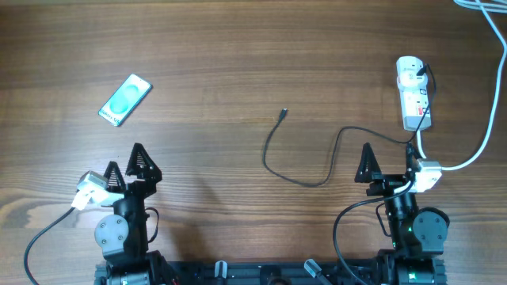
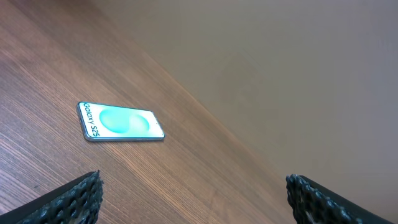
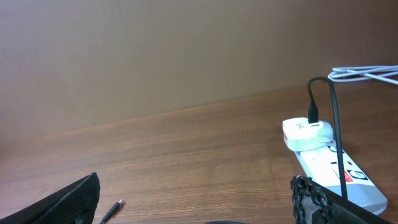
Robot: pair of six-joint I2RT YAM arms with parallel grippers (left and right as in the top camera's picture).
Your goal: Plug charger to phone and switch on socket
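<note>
- A brown wood-grain worktop [image 1: 238,47] fills the overhead view, with a plain brownish wall behind it in both wrist views.
- The phone [image 1: 125,100] lies flat on the left half, screen up and glowing cyan, set at a slant. It is just beyond the left claw [image 2: 194,183] and touches nothing.
- The left claw hangs with its jaws spread wide and nothing between them.
- The right claw [image 3: 196,186] also stands wide open and empty, near the socket [image 1: 413,95].
- The socket lies lengthwise at the right edge of the worktop, and its thick white lead [image 1: 483,142] loops off to the right.
- A white adapter [image 1: 409,70] sits in the socket's far end.
- The charger [image 1: 273,162] leaves the adapter, runs down along the socket and curls leftward across the wood.
- Its plug tip [image 1: 283,114] rests loose near the middle of the worktop, well apart from the phone.
- The position of the socket's switch is too small to make out.
</note>
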